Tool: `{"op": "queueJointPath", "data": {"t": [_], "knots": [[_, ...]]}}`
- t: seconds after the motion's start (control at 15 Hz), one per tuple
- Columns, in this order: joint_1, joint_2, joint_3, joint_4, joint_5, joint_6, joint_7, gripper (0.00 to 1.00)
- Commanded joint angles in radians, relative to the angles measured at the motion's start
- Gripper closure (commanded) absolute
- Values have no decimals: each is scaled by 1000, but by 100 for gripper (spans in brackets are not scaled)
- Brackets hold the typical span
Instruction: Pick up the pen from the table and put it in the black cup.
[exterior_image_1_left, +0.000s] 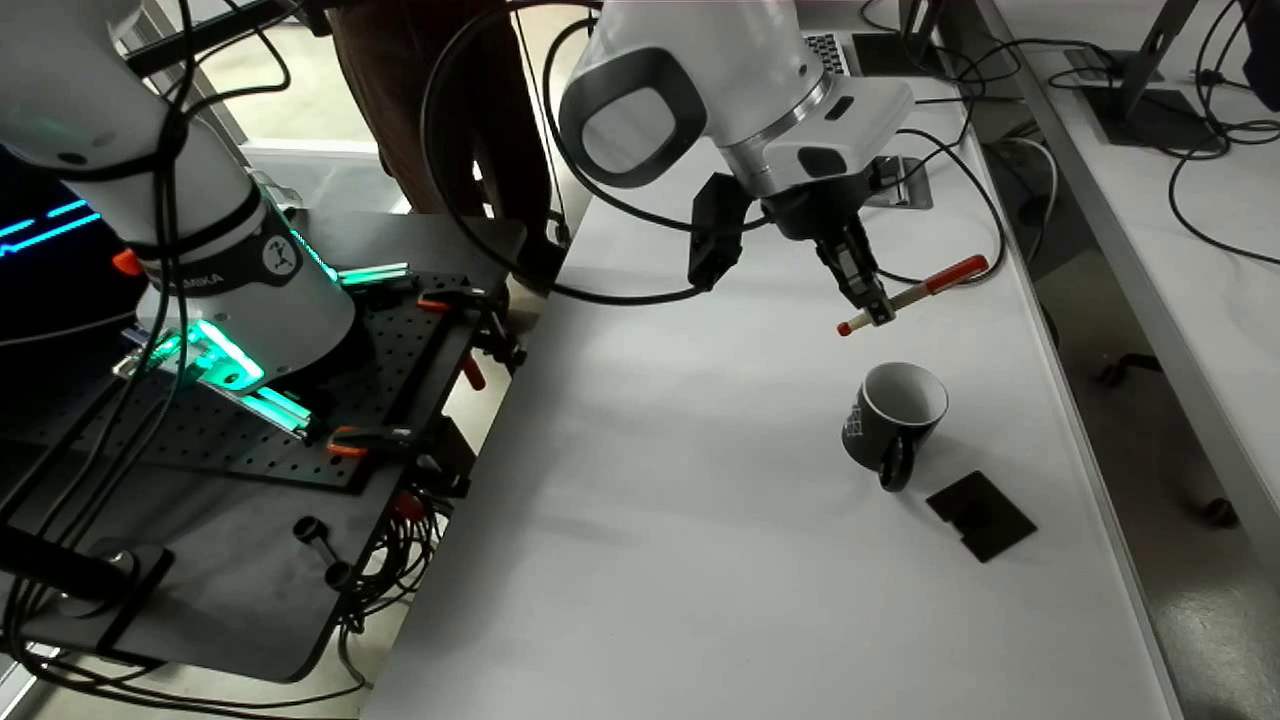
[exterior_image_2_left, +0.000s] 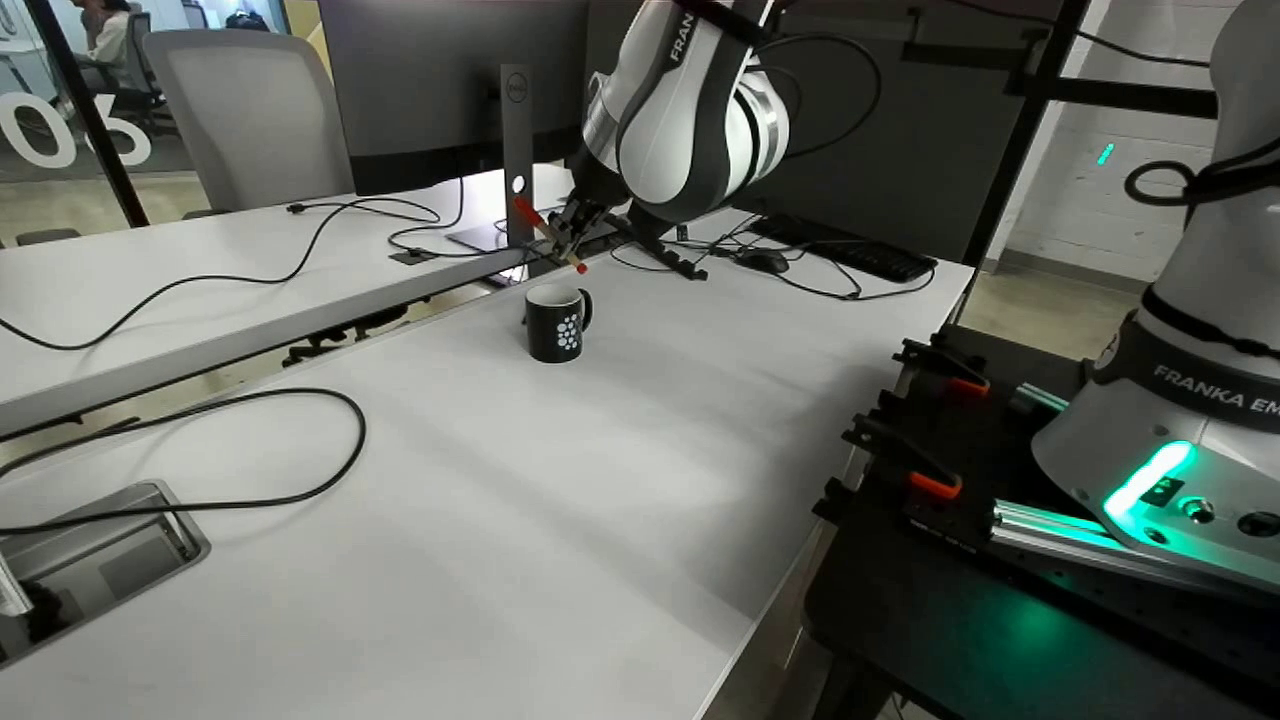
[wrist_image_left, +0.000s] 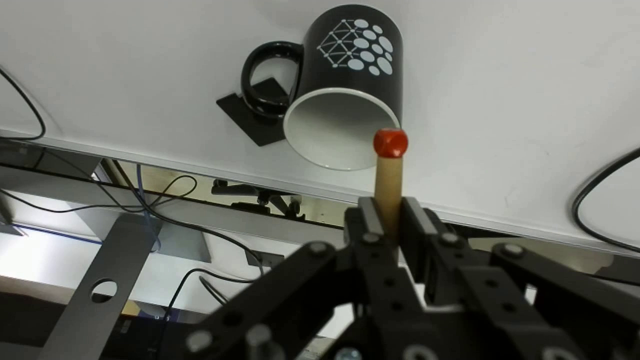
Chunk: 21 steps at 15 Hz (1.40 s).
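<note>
In an exterior view, the end effector (exterior_image_1_left: 878, 312) grips the pen (exterior_image_1_left: 911, 297); in an exterior view, the pen is 12 o'clock from the black cup (exterior_image_2_left: 554, 332). In the wrist view, the pen's tip overlaps the rim near 4 o'clock.

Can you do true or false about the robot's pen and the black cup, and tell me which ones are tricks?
1. The gripper is holding the pen. True.
2. The black cup has white spots on its outside. True.
3. The pen is already inside the cup. False: the gripper has it up in the air, outside the cup.
4. The cup is lying on its side. False: it stands upright on the white table.
5. A flat black piece lies near the cup. True.
6. The pen is blue all over. False: it is red and tan.
</note>
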<state>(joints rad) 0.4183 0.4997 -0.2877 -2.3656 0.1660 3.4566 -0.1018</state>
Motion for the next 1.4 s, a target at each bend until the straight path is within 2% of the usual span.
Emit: {"op": "queueJointPath", "data": {"t": [0.0,0.07,0.27,0.67,1.33], "knots": [[-10,-1,11,1,9,0,-13,85],[-10,-1,11,1,9,0,-13,96],[-45,-13,31,5,-16,-2,-15,96],[-68,-19,18,53,-21,-1,-34,96],[-70,41,22,236,-8,-3,15,96]]}}
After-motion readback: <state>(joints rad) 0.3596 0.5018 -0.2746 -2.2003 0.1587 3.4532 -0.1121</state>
